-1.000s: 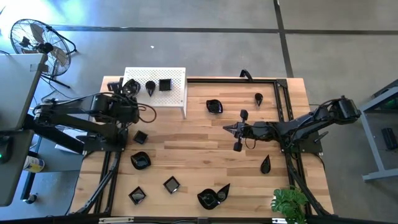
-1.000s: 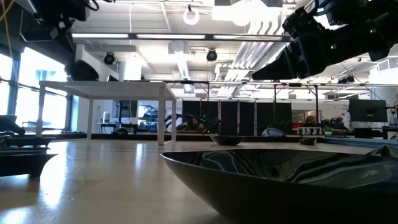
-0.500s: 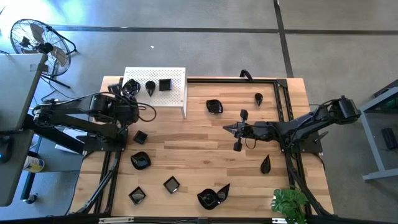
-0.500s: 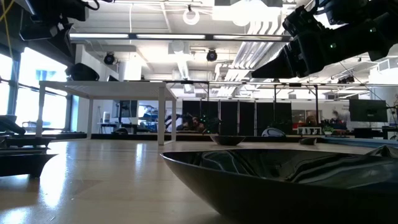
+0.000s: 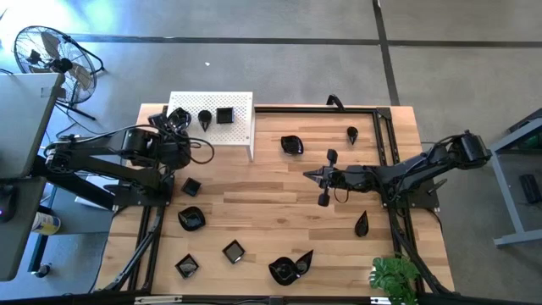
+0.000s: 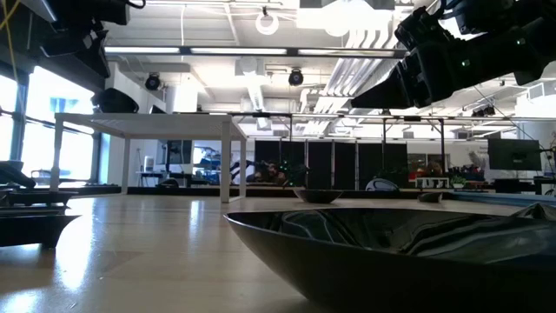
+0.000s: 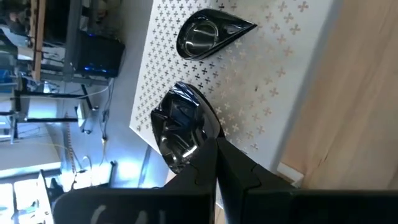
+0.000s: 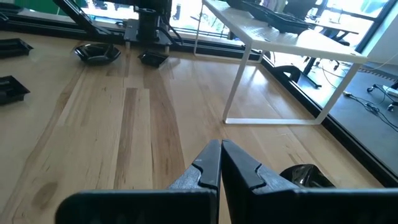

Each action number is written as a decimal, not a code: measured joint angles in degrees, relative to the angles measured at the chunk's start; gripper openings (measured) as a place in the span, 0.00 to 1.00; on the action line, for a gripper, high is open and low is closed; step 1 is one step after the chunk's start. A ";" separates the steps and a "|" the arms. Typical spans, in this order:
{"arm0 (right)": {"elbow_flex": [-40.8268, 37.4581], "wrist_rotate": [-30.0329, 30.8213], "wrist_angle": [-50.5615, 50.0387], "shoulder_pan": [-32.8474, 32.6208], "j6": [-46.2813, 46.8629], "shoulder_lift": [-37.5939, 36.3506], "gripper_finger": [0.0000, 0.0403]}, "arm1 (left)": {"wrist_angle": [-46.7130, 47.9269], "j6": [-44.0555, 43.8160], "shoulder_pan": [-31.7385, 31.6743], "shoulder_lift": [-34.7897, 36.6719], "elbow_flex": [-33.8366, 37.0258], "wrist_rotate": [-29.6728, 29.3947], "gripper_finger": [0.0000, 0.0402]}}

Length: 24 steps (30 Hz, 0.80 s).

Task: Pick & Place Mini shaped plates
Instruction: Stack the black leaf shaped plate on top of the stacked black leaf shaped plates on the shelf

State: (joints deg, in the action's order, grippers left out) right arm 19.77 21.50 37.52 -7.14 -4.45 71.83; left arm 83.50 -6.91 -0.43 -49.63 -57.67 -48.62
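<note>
Wavy plate (image 7: 180,127) clamped in left gripper (image 7: 208,146), now carried a touch further over the white stand's (image 5: 241,127) far-left corner, beside the teardrop plate (image 7: 208,34) — placement looks imminent. Right gripper (image 5: 315,175) closed, empty, unmoved above table (image 5: 271,212) centre.

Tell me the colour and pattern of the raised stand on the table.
The stand is white, perforated with small cross-shaped holes; the left wrist view shows it best.
</note>
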 joint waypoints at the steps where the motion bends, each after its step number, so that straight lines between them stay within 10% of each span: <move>1: 0.00 0.00 0.00 -0.02 0.00 0.00 0.00 | 0.01 -0.51 0.00 0.00 0.02 0.01 0.00; 16: 0.00 -0.84 0.79 0.00 0.00 0.00 0.00 | -4.62 -3.62 -0.96 -0.59 0.00 -1.00 0.00; 24: 0.00 -1.22 1.58 -0.02 0.22 0.00 0.00 | -24.79 6.29 -12.60 -1.64 0.00 15.50 0.00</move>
State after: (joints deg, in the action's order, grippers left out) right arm 19.77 20.28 39.10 -7.16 -4.23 71.83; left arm 58.70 -0.62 -13.02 -51.27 -57.67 -33.12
